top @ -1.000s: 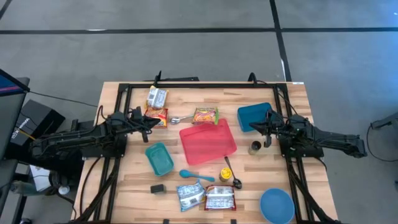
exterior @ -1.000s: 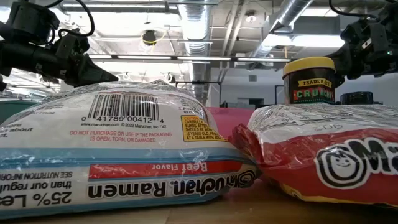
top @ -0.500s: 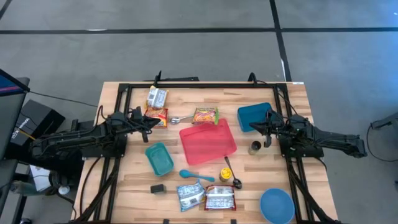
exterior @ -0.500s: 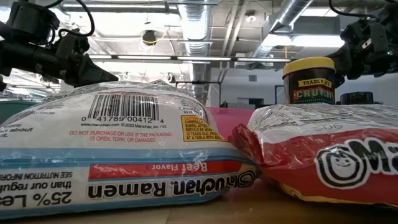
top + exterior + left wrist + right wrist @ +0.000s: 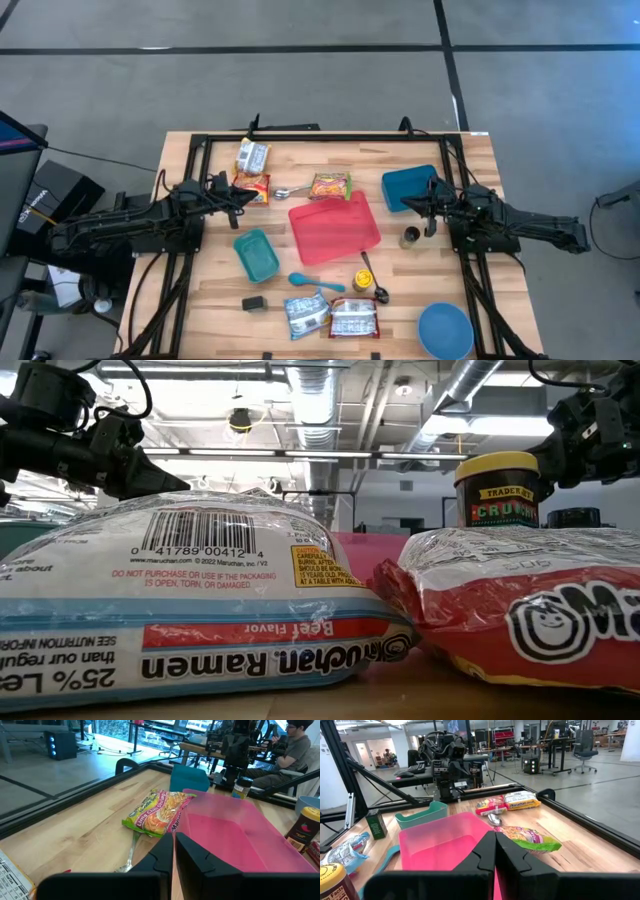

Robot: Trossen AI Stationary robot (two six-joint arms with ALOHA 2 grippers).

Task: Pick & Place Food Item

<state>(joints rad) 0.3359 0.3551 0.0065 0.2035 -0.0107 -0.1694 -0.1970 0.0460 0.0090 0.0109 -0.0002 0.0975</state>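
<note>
Several food packets lie flat on the wooden table: a green-orange ramen packet (image 5: 330, 186) by the pink tray's (image 5: 334, 228) far edge, a red one (image 5: 252, 186), a white one (image 5: 253, 155), and two at the near edge (image 5: 306, 315) (image 5: 355, 318). My left gripper (image 5: 243, 196) is shut and empty, above the table beside the red packet; its wrist view (image 5: 173, 854) looks over the green-orange packet (image 5: 160, 812) and the tray (image 5: 225, 832). My right gripper (image 5: 405, 205) is shut and empty, beside the blue container (image 5: 410, 186); its fingers are together in its wrist view (image 5: 495, 851).
A teal tub (image 5: 257, 254), a blue bowl (image 5: 445, 330), a dark jar (image 5: 410, 237), a yellow-lidded jar (image 5: 362, 281), a blue spoon (image 5: 315, 283), a metal spoon (image 5: 285, 192), a black spoon (image 5: 372, 280) and a black block (image 5: 253, 302) lie around the tray. A person sits beyond the table (image 5: 295, 750).
</note>
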